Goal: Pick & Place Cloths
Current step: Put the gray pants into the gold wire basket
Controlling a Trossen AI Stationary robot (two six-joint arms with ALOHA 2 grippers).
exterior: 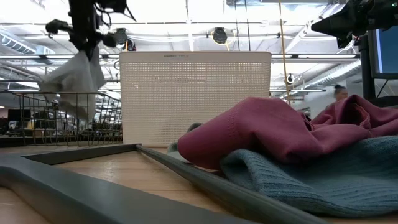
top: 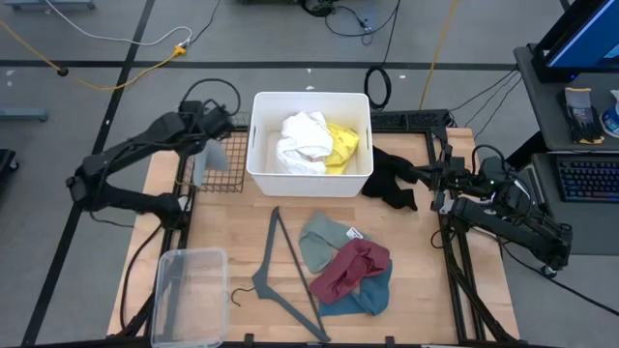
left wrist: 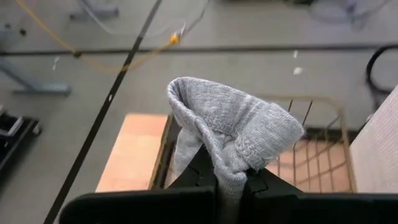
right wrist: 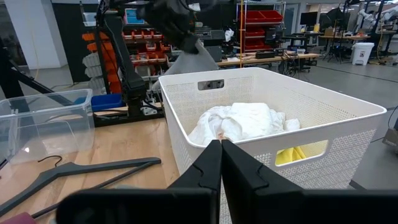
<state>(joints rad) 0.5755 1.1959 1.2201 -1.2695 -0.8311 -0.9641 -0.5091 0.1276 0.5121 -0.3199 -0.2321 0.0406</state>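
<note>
I see the left gripper (left wrist: pixel 231 180) pinching the grey cloth (left wrist: pixel 233 134), hanging it above the wire rack (top: pixel 215 162) just left of the white bin (top: pixel 309 179). White cloth (top: pixel 305 140) and yellow cloth (top: pixel 340 147) lie inside the bin. My right gripper (right wrist: pixel 221 163), pressed together and empty, sits beside the black cloth (top: pixel 389 176). The sage cloth (top: pixel 324 242), maroon cloth (top: pixel 350 269) and teal cloth (top: pixel 368 295) lie heaped beside the hanger (top: pixel 285 275).

Two dark, jointed arms with cables

Grey floor (top: pixel 290 39) with dark tape lines, yellow cable (top: pixel 116 77), possibly shelving behind.
</note>
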